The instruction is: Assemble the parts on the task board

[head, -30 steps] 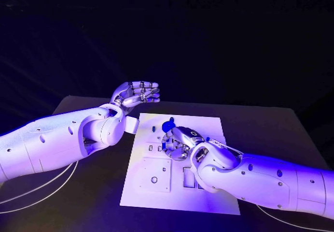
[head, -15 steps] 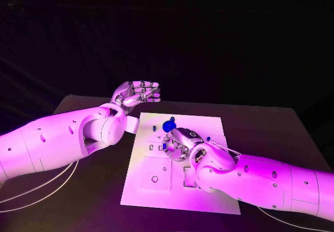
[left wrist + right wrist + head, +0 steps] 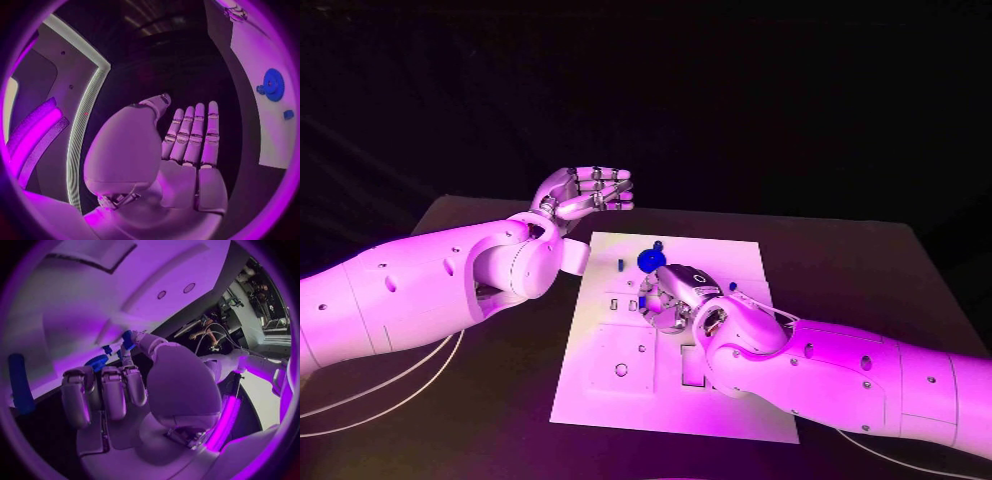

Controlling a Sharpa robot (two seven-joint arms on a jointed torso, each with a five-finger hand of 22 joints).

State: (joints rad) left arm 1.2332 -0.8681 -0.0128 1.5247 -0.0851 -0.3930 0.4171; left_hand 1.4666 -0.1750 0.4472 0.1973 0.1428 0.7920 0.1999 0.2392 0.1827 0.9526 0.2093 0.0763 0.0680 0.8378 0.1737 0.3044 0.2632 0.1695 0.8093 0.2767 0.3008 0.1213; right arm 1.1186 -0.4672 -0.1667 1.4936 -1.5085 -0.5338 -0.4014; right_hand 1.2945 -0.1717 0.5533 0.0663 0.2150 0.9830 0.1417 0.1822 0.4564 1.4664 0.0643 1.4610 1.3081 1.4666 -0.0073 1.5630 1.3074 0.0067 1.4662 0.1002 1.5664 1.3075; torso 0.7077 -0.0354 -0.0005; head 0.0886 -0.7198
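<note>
One task board; right hand pinches one blue part; left hand open, holding nothing.

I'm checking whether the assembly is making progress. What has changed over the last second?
Very little. The right hand has crept slightly toward the robot over the task board, its fingers still curled down around a small blue part. The left hand stays raised beyond the board, holding nothing. The blue gear has not moved.

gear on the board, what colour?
Blue; the gear shows best in the left wrist view, on the white task board.
</note>
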